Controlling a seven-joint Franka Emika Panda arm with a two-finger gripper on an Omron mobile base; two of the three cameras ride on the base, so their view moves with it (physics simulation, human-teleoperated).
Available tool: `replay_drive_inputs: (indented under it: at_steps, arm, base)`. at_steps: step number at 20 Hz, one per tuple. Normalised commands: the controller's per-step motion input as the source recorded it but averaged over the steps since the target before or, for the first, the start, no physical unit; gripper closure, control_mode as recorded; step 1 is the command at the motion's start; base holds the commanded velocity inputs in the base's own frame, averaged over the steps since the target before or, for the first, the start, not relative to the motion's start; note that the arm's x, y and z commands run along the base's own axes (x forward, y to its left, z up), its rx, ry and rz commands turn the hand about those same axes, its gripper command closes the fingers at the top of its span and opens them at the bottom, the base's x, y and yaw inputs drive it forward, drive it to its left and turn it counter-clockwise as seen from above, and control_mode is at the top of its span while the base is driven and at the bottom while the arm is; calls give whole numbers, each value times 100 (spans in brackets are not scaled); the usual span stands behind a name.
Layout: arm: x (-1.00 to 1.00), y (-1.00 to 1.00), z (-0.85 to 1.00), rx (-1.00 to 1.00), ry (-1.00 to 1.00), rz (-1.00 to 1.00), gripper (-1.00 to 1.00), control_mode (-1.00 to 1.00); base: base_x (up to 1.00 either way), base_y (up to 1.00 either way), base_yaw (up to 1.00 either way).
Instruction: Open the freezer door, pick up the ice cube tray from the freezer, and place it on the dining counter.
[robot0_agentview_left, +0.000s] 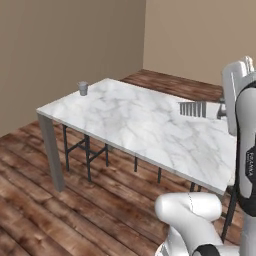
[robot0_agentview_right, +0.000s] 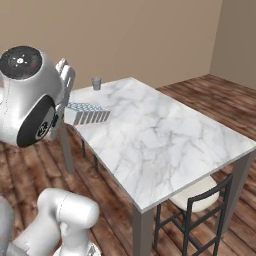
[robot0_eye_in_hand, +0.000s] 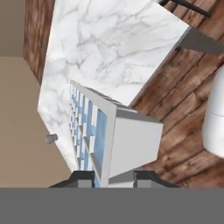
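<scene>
In the left base view we see the tabletop (robot0_agentview_left: 135, 125) spanning the middle of the frame, a cup (robot0_agentview_left: 83, 88) on its far left corner and the ice cube tray (robot0_agentview_left: 193, 108) above its right part, just left of our arm. In the right base view the tray (robot0_agentview_right: 86, 113) sits at centre left over the tabletop's near left edge, with the cup (robot0_agentview_right: 96, 83) behind it and a chair (robot0_agentview_right: 197, 205) tucked under the lower right corner. In the hand view the tray (robot0_eye_in_hand: 109, 135) rises from the tool (robot0_eye_in_hand: 113, 178) at bottom centre, the tabletop (robot0_eye_in_hand: 109, 43) above it and the cup (robot0_eye_in_hand: 51, 138) at left.

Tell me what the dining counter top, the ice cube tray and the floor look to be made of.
Dining counter: marble or a marble-look slab, white with grey veining, smooth and matte. Ice cube tray: probably plastic, pale, partly dark-striped walls around blue-tinted cells, held between the fingers. Floor: wood planks, dark brown with visible grain and seams.
</scene>
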Motion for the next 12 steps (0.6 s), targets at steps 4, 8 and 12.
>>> replay_drive_inputs:
  at_steps: [4, 8, 12]
  arm:
    - [100, -3, -17, 10, 13, 0, 100, -100]
    - [100, -2, -23, 10, 10, -6, 100, -100]
    - [100, -16, -37, 10, 2, -18, 100, -100]
  base:
    - [0, 0, 0]
    - [0, 0, 0]
    - [0, 0, 0]
